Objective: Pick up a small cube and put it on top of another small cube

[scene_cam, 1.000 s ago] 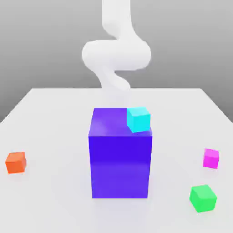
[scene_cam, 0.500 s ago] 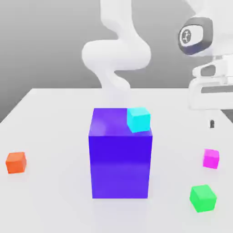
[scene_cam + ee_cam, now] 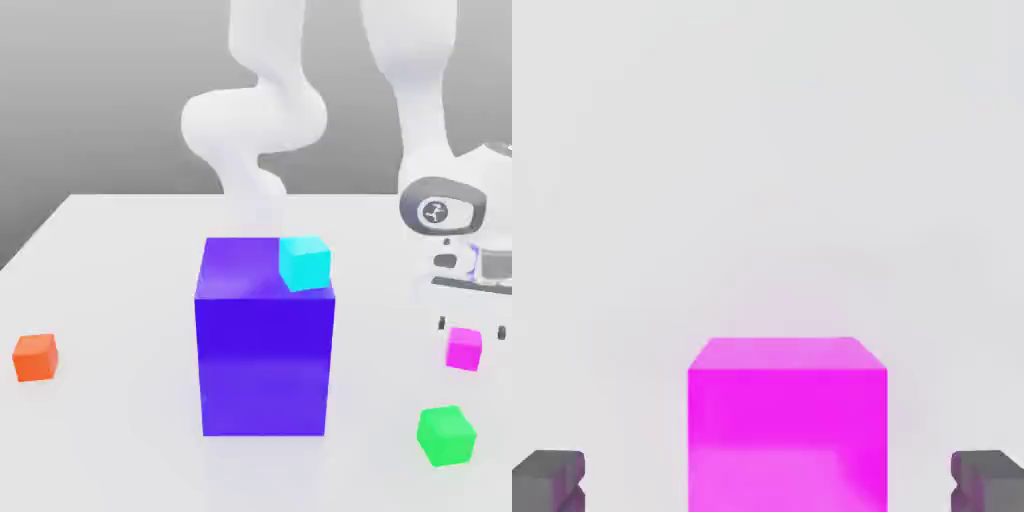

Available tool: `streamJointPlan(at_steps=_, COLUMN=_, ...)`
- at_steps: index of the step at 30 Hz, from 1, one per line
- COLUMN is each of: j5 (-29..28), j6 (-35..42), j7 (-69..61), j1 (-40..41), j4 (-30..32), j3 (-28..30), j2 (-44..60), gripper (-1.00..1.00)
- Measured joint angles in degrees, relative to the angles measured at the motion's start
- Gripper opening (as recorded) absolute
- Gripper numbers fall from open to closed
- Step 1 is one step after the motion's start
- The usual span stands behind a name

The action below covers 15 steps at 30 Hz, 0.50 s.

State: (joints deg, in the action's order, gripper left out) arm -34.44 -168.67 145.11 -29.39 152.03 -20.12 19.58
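On the pale table [image 3: 140, 400], the claw [image 3: 472, 328] is hovering lower at the exterior view's right than a moment ago, likely readying a grasp, its jaws standing wide and holding nothing, while the pink cube [image 3: 463, 348] is sitting right of centre, between and just below the fingertips.

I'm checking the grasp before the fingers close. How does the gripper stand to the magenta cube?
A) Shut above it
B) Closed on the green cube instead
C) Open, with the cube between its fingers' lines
C: the hand view shows the gripper's fingers wide apart, the magenta cube between them.
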Motion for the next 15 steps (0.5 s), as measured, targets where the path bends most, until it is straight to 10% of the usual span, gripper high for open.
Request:
streamJointPlan(at_steps=1, j5=-1.63, j6=-0.82, j7=1.29, j1=-1.68, j4=-0.39, j3=2.02, j2=1.12, gripper=-1.00)
streamJointPlan(at_steps=8, j5=-1.73, j6=-0.95, j7=1.41, j1=-1.78, j4=-0.39, j3=2.13, j2=1.14, gripper=-1.00)
streamJointPlan(at_steps=15, j5=17.86, j6=6.01, j7=-13.52, j1=9.24, j4=3.41, j3=-13.08, j2=-10.46, gripper=-1.00)
